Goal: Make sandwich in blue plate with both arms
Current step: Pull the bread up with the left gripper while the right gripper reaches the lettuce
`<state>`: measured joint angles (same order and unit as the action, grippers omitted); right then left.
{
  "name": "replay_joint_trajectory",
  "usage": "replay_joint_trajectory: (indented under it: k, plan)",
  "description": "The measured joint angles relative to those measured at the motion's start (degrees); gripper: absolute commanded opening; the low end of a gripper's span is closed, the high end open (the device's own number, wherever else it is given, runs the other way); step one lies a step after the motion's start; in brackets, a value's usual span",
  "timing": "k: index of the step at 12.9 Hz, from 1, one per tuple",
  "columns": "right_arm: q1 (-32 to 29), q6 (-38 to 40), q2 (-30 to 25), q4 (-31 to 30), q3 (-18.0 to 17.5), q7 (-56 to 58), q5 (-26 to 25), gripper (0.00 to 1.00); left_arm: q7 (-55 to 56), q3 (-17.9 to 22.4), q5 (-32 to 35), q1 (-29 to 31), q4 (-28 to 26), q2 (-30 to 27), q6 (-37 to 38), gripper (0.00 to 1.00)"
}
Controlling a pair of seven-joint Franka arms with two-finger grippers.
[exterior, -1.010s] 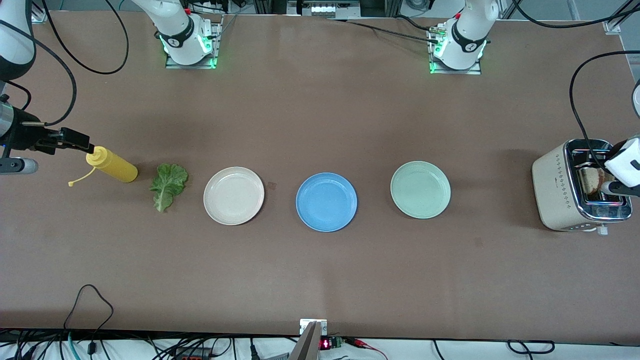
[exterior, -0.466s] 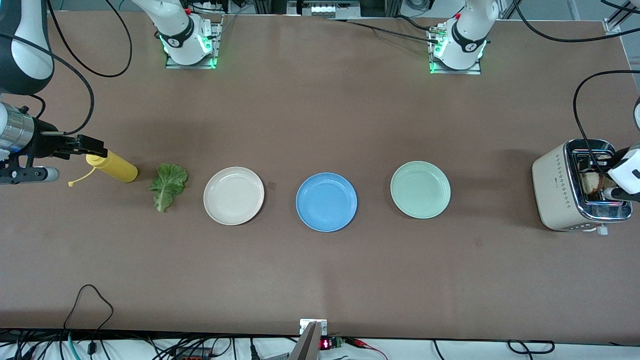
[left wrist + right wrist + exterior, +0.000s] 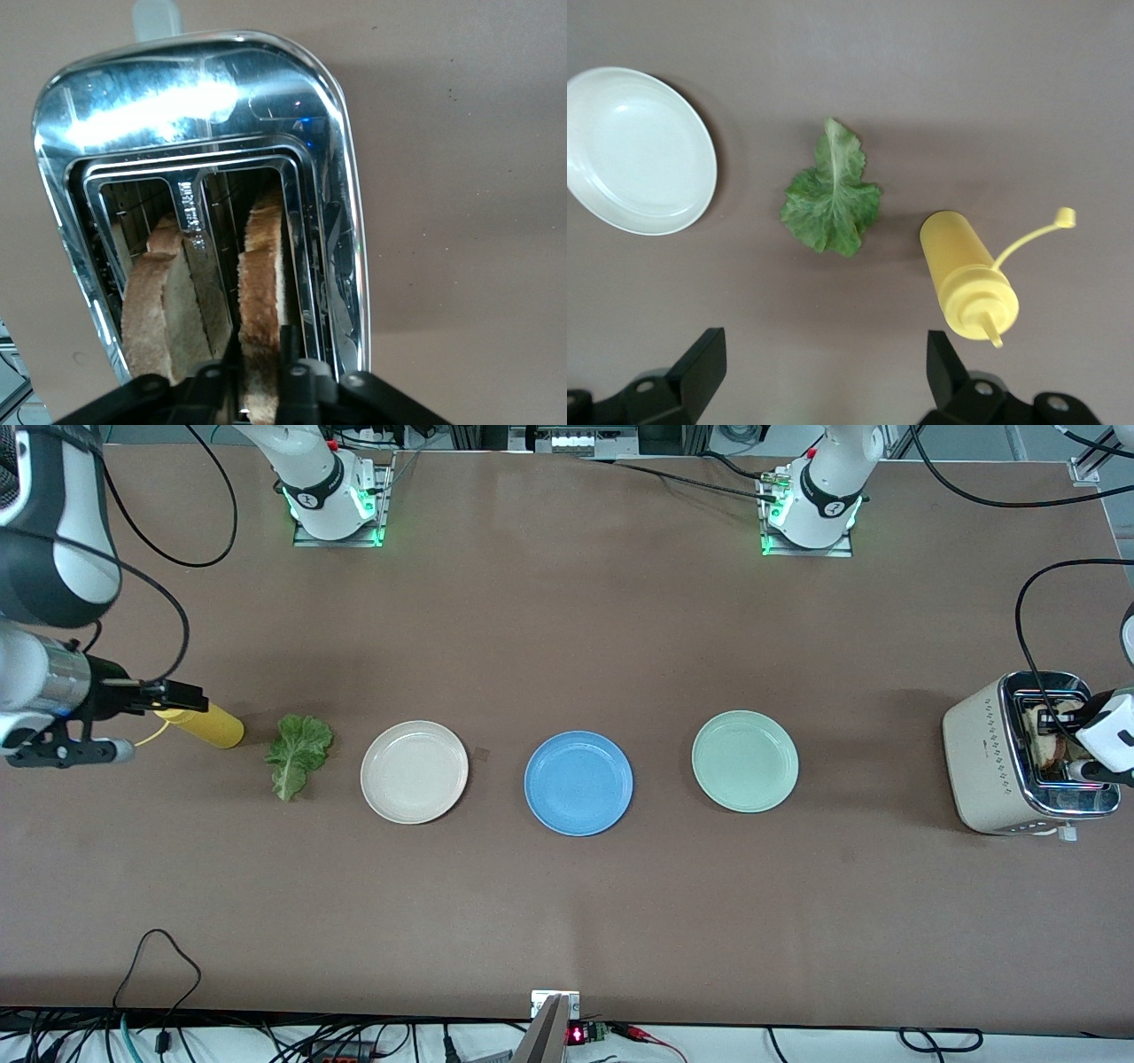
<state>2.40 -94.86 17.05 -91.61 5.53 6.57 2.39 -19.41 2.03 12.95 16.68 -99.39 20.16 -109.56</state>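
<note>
On the brown desk (image 3: 567,903) three plates sit in a row across the middle of the front view: a cream plate (image 3: 414,771), the blue plate (image 3: 578,783) at the centre, and a pale green plate (image 3: 745,761). The blue plate has nothing on it.

At the right edge of that view stands a toaster (image 3: 985,757) with two slots. In the left wrist view a bread slice (image 3: 262,292) stands in one slot and a second slice (image 3: 158,301) in the other. The left hand (image 3: 262,350) reaches down into the toaster, its fingers (image 3: 288,350) drawn narrow against the first bread slice.

At the left edge of the front view the right hand (image 3: 182,701) hangs over the cap end of a yellow squeeze bottle (image 3: 211,725) lying on its side. Its fingers (image 3: 700,363) are spread wide and hold nothing. A lettuce leaf (image 3: 298,754) lies flat between the bottle and the cream plate.
</note>
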Motion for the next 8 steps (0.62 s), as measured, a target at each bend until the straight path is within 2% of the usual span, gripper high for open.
replay_joint_trajectory:
  k: [4, 6, 8]
  plan:
    - [1.9, -9.0, 4.9, -2.2, -0.1, -2.0, 0.0, 1.00, -0.4, -0.3, 0.0, 0.0, 1.2, -0.2, 3.1, 0.01]
    - [2.9, -17.5, 5.5, -7.3, -0.1, -3.4, 0.0, 1.00, -1.3, -1.2, 0.0, -0.3, 5.9, -0.9, 10.8, 0.01]
    - [3.9, -26.9, 5.8, -13.4, -0.1, -4.4, 0.0, 1.00, -1.5, -3.0, 0.0, -1.1, 12.8, -1.9, 21.2, 0.01]
